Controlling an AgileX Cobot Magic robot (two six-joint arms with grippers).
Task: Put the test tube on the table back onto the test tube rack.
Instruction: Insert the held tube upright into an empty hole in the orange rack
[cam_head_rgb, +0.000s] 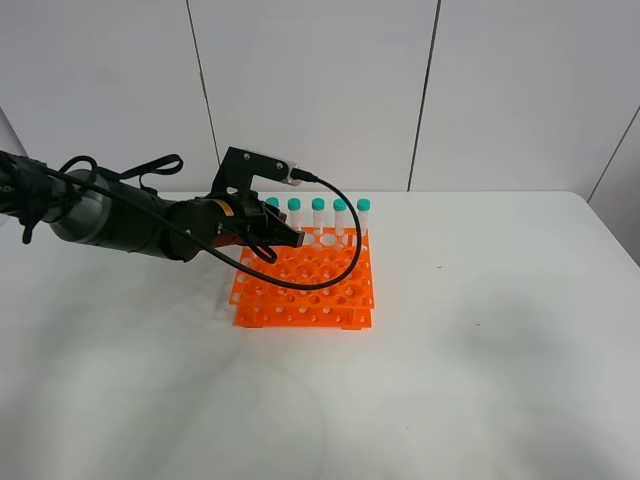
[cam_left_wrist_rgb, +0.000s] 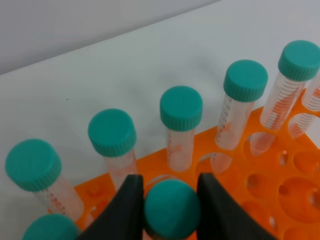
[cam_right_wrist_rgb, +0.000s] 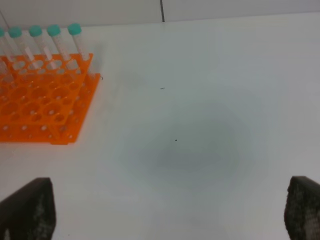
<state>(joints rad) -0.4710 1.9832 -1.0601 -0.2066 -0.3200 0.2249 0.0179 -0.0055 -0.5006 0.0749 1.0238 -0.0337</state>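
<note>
Left tool (cam_left_wrist_rgb: 170, 210) clenched on the test tube (cam_left_wrist_rgb: 171, 207), dark fingers (cam_left_wrist_rgb: 125, 210) either side of its teal cap. Tube sits over the test tube rack (cam_head_rgb: 305, 280), just in front of the rear row of capped tubes (cam_left_wrist_rgb: 181, 108); can't tell whether its tip is in a hole. Left arm reaches in from the left over the rack's back-left part. Right tool (cam_right_wrist_rgb: 170, 215) released, fingers spread wide, hovering over bare white tabletop (cam_head_rgb: 480, 360), well apart from the rack. Orange rack near tabletop centre. White panelled wall (cam_head_rgb: 320, 90) behind.
</note>
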